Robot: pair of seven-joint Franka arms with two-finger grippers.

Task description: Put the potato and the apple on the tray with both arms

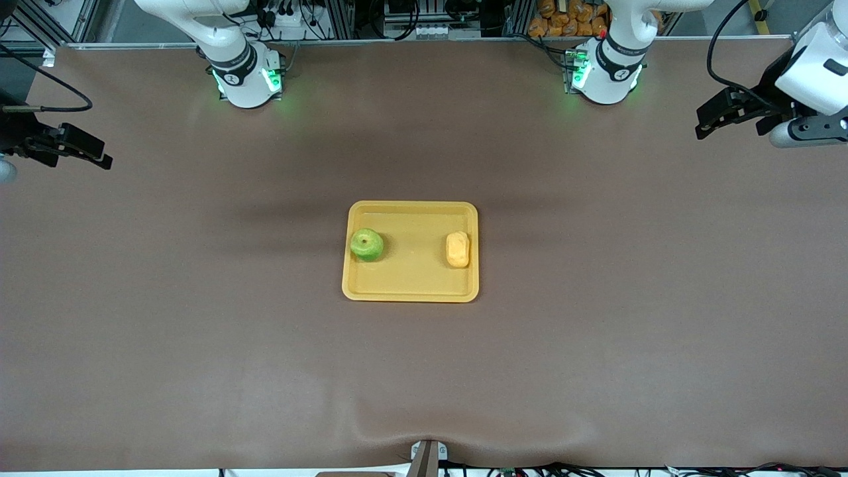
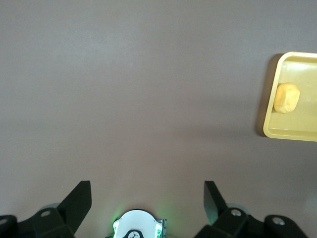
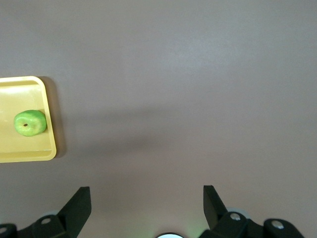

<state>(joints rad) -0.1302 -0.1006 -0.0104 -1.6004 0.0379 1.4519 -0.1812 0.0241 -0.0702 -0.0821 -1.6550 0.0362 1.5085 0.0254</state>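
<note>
The yellow-orange tray [image 1: 411, 273] lies flat at the middle of the table. On it the green apple [image 1: 366, 244] rests toward the right arm's end and the potato [image 1: 458, 249] toward the left arm's end. My left gripper [image 1: 714, 118] hangs open and empty above bare table at the left arm's end, well apart from the tray. My right gripper [image 1: 93, 150] hangs open and empty over the right arm's end. The left wrist view shows its open gripper [image 2: 147, 186], the potato [image 2: 286, 97] and a tray corner [image 2: 292, 132]. The right wrist view shows its open gripper [image 3: 146, 189], the apple [image 3: 30, 122] and the tray [image 3: 25, 151].
A brown cloth [image 1: 596, 331] covers the whole table. The two arm bases [image 1: 248, 79] [image 1: 604, 73] glow green along the edge farthest from the front camera. A small mount [image 1: 427, 457] sits at the nearest edge. Orange items [image 1: 570, 16] are stacked off the table.
</note>
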